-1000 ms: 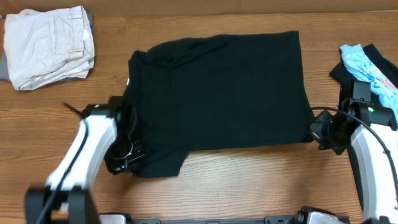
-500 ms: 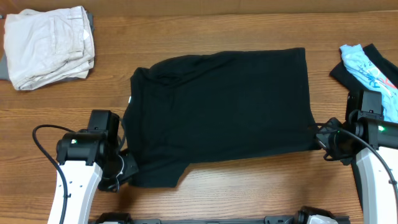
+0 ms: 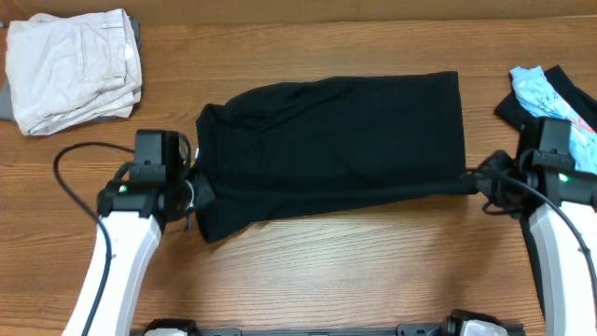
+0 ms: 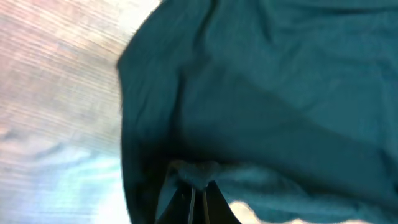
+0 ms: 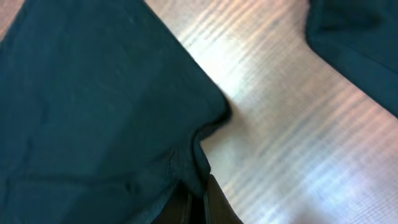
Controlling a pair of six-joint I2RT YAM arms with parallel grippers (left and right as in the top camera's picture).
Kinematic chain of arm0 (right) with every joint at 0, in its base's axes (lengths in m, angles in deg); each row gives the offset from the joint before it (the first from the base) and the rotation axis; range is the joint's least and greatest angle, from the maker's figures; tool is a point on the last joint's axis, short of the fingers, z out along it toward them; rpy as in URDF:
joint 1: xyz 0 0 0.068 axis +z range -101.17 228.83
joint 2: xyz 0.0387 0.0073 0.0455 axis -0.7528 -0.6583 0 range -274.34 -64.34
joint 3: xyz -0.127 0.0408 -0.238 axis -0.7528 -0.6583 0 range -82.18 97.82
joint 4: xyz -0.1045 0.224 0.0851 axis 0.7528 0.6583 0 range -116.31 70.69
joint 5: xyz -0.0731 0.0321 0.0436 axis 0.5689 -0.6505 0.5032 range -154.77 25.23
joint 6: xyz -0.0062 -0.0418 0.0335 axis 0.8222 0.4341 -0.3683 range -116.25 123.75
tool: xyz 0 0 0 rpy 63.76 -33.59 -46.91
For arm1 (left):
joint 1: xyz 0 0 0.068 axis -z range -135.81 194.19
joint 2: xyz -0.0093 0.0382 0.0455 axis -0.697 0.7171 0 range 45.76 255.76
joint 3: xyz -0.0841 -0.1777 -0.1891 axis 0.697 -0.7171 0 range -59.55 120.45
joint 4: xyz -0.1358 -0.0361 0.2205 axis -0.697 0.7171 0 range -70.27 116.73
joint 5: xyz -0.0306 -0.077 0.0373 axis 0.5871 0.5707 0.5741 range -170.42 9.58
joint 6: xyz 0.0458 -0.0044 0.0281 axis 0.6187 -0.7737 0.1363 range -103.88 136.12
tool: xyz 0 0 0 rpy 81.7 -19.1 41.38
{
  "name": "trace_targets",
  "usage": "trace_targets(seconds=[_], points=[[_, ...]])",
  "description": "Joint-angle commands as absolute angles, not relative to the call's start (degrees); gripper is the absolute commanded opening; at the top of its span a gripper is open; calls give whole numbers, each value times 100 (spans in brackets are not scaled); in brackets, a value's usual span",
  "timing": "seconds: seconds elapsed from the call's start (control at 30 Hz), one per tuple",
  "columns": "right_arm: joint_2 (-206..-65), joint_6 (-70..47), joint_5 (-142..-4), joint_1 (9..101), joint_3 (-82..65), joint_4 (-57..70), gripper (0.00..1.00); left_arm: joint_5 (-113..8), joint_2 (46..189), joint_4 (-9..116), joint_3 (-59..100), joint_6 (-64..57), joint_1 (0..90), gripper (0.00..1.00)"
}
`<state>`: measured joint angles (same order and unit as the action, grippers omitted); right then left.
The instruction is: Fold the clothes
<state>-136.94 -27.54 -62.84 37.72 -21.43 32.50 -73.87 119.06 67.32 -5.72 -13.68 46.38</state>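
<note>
A black shirt (image 3: 336, 145) lies spread across the middle of the wooden table. My left gripper (image 3: 194, 194) is shut on the shirt's near-left edge, seen as bunched dark cloth between the fingers in the left wrist view (image 4: 198, 177). My right gripper (image 3: 478, 179) is shut on the shirt's near-right corner, pinched between its fingers in the right wrist view (image 5: 196, 180). The near edge of the shirt is lifted and pulled over toward the far side.
A folded stack of beige clothes (image 3: 70, 67) sits at the far left. A light blue patterned garment (image 3: 555, 105) on a dark one (image 3: 511, 107) lies at the far right, the dark one also in the right wrist view (image 5: 354, 43).
Both grippers have moved away from the near edge with the shirt's front hem, so the shirt now looks shorter front to back. The left sleeve flap near the front looks smaller and is farther back.
</note>
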Motion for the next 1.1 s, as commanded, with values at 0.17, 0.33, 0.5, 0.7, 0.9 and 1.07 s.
trace_targets(seconds=[0.17,0.33,0.5,0.7,0.9,1.07], points=[[-14481,-2778,-6186,3859,-1997,2257,4,-7745,12942,5423,-531,-1195,4619,4],[-14763,-2778,-6214,3861,-1997,1840,4,-7745,13163,4590,-531,-1069,4625,4],[-14972,-2775,-6345,3890,-1999,1744,4,-7811,13244,4140,-531,-909,4811,6],[-15099,-2773,-6339,3905,-1999,1409,4,-8027,13364,3812,-531,-913,5180,17],[-15121,-2487,-6356,3905,-2001,1001,70,-8598,13676,3609,-531,-898,5355,82],[-15119,-2126,-6336,3879,-1819,1193,100,-8596,13703,3974,-306,-699,5198,89]])
